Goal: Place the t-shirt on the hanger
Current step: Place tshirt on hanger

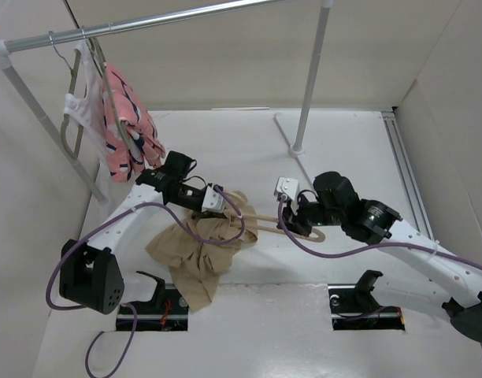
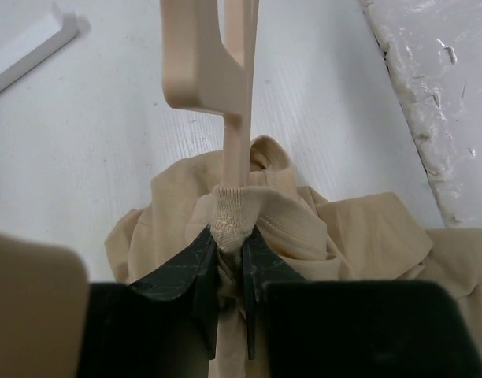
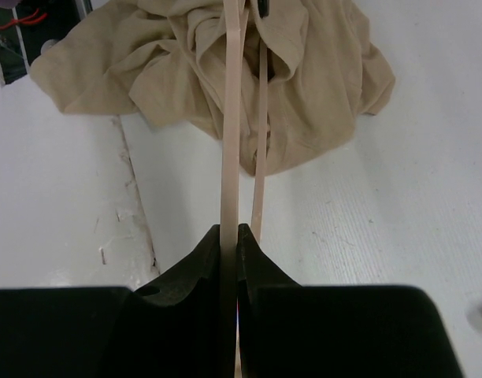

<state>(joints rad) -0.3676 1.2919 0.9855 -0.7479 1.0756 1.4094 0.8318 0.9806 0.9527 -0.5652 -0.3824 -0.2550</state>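
The tan t-shirt (image 1: 195,253) lies crumpled on the white table, one side lifted. My left gripper (image 1: 225,206) is shut on its ribbed collar (image 2: 230,214), and the hanger's arm (image 2: 235,134) enters that collar. In the left wrist view the gripper (image 2: 229,236) pinches the fabric, with more shirt (image 2: 367,236) to the right. The pale peach hanger (image 1: 265,224) is held up between the arms. My right gripper (image 1: 293,225) is shut on its other end; in the right wrist view the gripper (image 3: 230,233) clamps one thin bar (image 3: 231,142), whose far end is buried in the shirt (image 3: 146,63).
A metal rail (image 1: 146,24) crosses the back, with a pink patterned garment (image 1: 131,126) and a white one (image 1: 79,110) on grey hangers at the left. The rack's upright post (image 1: 310,79) stands behind the right arm. Two cut-outs (image 1: 150,311) lie at the near edge.
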